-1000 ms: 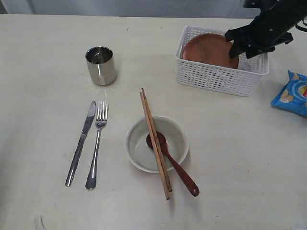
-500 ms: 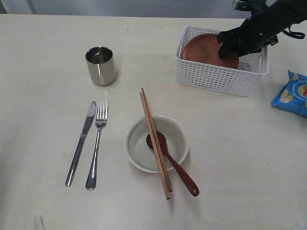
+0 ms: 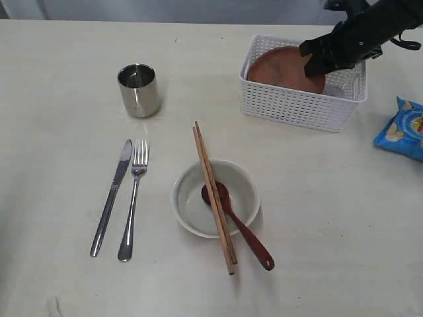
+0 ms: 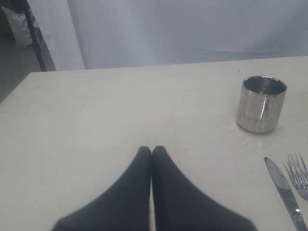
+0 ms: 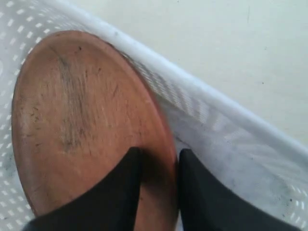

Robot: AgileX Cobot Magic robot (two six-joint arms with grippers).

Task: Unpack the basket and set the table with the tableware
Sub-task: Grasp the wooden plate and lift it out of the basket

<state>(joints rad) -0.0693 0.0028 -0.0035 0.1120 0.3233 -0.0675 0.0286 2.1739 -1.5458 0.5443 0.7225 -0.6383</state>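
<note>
The white basket [image 3: 297, 105] stands at the table's [image 3: 317, 218] far right. Inside it the round brown plate [image 3: 281, 67] [image 5: 82, 120] is tilted up, and my right gripper [image 3: 316, 65] [image 5: 160, 159] is closing on its rim, one finger on each face. On the table lie the steel cup [image 3: 139, 90] [image 4: 261, 103], knife [image 3: 112, 197] and fork [image 3: 133, 198], and the off-white bowl [image 3: 192, 205] with the wooden spoon [image 3: 241, 228] in it and chopsticks [image 3: 213, 195] across it. My left gripper [image 4: 151, 150] is shut and empty above bare table, out of the exterior view.
A blue chip bag [image 3: 403, 129] lies at the right edge, beside the basket. Bare table stretches between the basket and the bowl and along the front right.
My right gripper has moved left inside the basket and is closing on the plate's rim. The plate and the basket have shifted slightly left.
</note>
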